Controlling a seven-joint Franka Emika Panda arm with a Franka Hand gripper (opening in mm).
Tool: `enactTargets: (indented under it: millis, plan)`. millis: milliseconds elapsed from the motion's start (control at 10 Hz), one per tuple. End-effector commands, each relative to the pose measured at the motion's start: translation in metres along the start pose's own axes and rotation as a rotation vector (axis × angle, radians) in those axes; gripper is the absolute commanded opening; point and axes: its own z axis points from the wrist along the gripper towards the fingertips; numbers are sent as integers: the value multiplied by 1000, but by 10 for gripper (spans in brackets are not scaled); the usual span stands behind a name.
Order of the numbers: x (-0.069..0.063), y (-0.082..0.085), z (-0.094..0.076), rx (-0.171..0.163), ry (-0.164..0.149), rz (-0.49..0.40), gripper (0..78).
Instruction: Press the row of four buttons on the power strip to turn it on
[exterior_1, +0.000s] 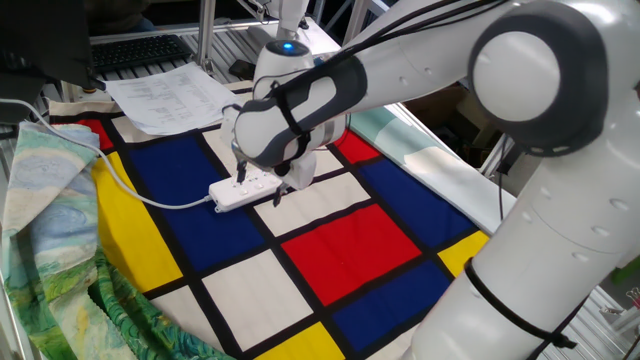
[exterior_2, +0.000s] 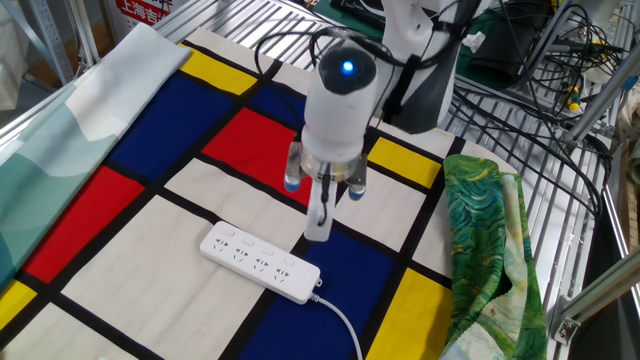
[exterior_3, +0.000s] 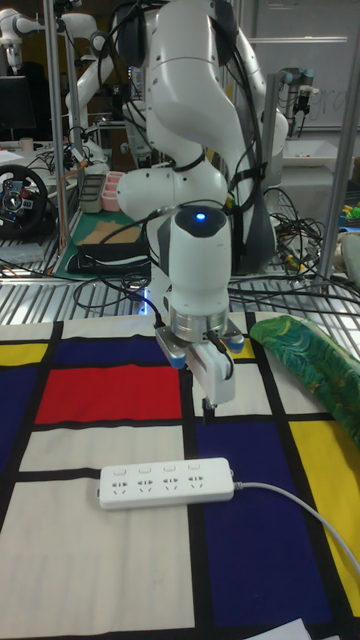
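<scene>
The white power strip (exterior_3: 168, 482) lies flat on the checked cloth, also in view as the power strip (exterior_2: 262, 262) and the power strip (exterior_1: 243, 191). The row of four buttons (exterior_3: 157, 468) runs along its far edge, and shows in the other fixed view as the row of four buttons (exterior_2: 255, 247). My gripper (exterior_3: 209, 408) points straight down, its fingers wide open and holding nothing. It hangs a little above the cloth, just behind the strip's cable end. The gripper (exterior_2: 316, 237) does not touch the strip. In one fixed view the gripper (exterior_1: 238, 182) partly covers the strip.
The strip's white cable (exterior_2: 345, 325) trails off toward the table edge. A green patterned cloth (exterior_2: 490, 230) lies bunched at one side and a pale teal cloth (exterior_2: 60, 130) at the other. Printed papers (exterior_1: 165, 95) rest at the far end. Metal rack bars border the table.
</scene>
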Motion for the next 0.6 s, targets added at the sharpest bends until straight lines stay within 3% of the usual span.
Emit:
enactTargets:
  millis: [100,600]
  plan:
    - [-4,-2,-12,-19,24,143,774]
    - [-8,7,9,-20,18,193,774]
